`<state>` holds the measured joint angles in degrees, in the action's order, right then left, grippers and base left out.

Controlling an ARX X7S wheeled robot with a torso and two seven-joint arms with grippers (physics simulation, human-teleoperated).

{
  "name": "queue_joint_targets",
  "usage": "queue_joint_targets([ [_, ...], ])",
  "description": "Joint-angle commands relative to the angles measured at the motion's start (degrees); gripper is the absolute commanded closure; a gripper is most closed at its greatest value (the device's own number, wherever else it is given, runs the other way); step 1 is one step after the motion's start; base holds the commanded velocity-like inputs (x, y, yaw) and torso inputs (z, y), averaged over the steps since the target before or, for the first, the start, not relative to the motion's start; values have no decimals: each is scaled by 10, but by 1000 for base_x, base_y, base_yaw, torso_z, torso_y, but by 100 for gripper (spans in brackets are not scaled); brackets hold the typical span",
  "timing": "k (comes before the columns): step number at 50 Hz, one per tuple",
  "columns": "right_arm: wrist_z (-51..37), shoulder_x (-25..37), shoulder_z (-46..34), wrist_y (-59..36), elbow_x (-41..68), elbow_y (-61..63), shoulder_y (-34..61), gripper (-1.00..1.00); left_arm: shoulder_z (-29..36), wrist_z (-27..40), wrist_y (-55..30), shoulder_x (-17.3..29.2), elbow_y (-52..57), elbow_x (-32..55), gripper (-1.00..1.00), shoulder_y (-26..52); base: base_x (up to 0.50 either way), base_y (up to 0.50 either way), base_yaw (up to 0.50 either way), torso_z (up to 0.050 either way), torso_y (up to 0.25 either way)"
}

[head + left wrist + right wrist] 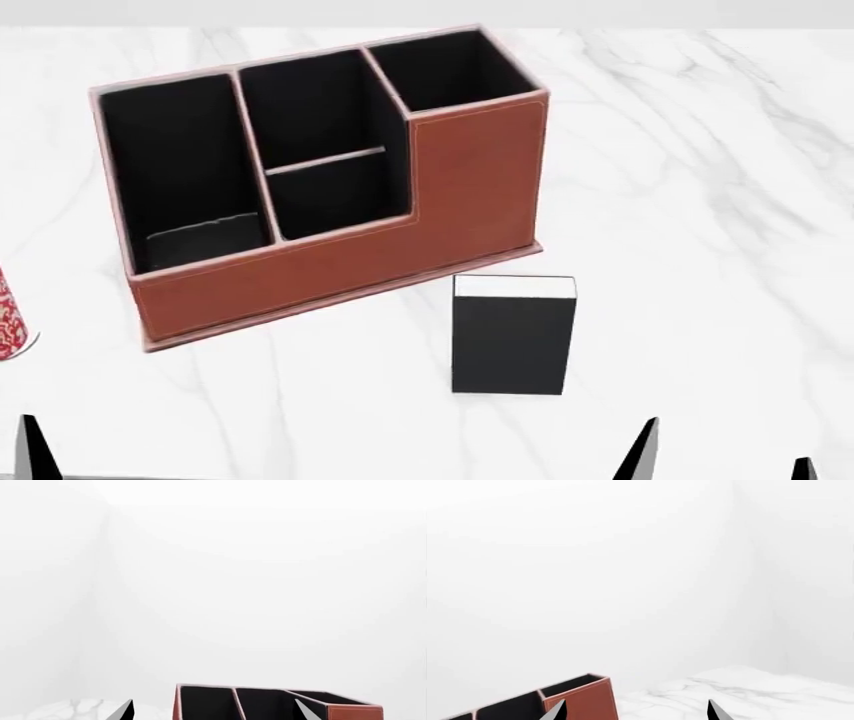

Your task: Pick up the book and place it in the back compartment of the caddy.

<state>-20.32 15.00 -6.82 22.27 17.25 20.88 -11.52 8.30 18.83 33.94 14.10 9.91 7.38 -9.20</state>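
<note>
Head view: book [513, 340] upright on marble table [694, 200], untouched, at 5 o'clock from caddy [334, 250], near its front wall. Right gripper [721, 455] at 5 o'clock from book, tips spread, empty, likely poised for approach. Left gripper [213, 712] tips apart, empty.

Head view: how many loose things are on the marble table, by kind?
Book: 1
Caddy: 1
Red patterned mug, cut off at the frame edge: 1
Total: 3
</note>
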Motion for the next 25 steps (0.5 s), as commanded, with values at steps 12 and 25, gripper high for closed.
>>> queue_joint_targets([
  [12, -5, 4, -3, 3, 2, 1, -1, -100, 4, 6, 1, 4, 0, -1, -100, 0, 0, -106, 0, 0, 0],
  [25, -6, 6, -5, 7, 2, -4, 2, -100, 6, 9, 1, 6, -1, 0, -100, 1, 0, -107, 0, 0, 0],
])
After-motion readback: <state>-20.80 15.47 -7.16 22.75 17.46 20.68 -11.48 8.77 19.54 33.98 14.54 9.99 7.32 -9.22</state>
